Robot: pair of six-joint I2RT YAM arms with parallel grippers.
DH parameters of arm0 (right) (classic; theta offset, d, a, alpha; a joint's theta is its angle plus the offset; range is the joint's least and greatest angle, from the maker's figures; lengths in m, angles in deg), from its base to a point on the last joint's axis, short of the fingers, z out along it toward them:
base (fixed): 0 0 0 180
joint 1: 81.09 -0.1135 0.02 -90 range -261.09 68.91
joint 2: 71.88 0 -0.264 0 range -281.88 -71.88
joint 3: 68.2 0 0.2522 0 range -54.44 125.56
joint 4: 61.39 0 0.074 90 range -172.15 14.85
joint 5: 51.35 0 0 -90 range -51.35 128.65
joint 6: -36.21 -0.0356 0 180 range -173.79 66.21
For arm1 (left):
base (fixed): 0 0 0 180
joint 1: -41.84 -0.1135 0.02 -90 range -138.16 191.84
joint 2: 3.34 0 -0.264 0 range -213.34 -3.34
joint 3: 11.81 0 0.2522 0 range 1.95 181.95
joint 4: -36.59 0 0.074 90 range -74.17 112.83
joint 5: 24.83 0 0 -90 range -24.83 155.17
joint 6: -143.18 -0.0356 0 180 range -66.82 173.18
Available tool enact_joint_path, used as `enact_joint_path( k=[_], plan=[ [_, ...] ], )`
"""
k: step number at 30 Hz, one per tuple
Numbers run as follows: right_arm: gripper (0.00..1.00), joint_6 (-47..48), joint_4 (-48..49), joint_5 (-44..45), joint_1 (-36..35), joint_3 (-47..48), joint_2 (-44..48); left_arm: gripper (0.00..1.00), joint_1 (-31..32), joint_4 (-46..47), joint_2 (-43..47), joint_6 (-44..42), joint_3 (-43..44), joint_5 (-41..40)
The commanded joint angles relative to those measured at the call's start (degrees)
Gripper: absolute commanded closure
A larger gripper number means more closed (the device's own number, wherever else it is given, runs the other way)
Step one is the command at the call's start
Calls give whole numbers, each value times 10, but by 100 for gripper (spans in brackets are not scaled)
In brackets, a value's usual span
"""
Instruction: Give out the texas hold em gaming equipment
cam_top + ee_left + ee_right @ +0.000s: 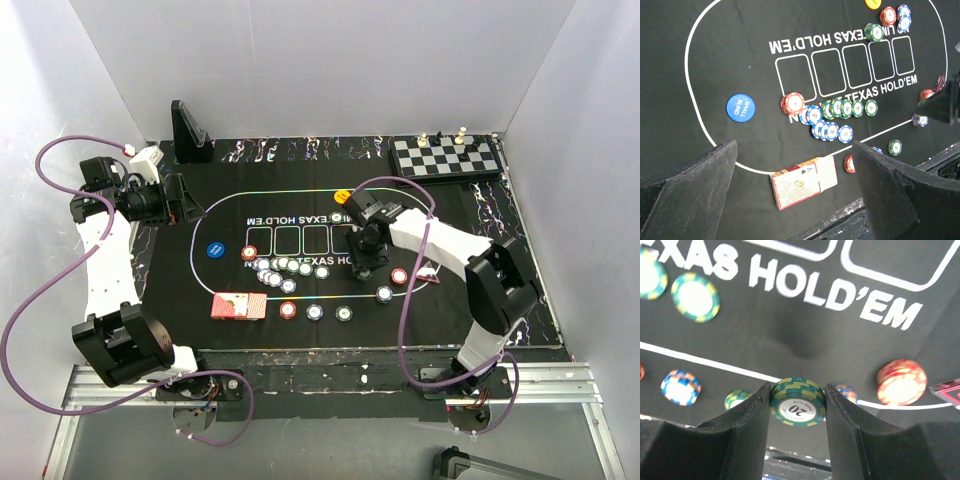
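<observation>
The right gripper [362, 262] pinches a short stack of green 20 chips [797, 402] flat between its fingers, seemingly lifted over the felt mat [230, 285], a red chip stack [901, 381] near on its right; the left gripper [185, 203], spread wide, hangs well apart.

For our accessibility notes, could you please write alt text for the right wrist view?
The right gripper is shut on a small stack of green chips, the top one marked 20, over the black felt mat printed "HOLD'EM". On the mat lie a red chip stack at right, a blue chip at left and two green chips at upper left.
</observation>
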State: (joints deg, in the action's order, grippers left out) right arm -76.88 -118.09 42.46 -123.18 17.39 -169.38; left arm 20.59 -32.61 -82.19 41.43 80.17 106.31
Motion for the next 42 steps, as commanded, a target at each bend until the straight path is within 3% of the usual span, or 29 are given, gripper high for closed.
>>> enact_joint_path(
  k=[1, 16, 42],
  plan=[
    [82, 15, 10, 4, 52, 40, -45, 0, -2, -1, 18, -5, 5, 3],
    [86, -20, 57, 39, 99, 11, -95, 0, -2, -3, 15, -12, 7, 3],
    [89, -50, 40, 118, 206, -52, -56, 0, -2, -7, 16, -13, 10, 8]
  ],
)
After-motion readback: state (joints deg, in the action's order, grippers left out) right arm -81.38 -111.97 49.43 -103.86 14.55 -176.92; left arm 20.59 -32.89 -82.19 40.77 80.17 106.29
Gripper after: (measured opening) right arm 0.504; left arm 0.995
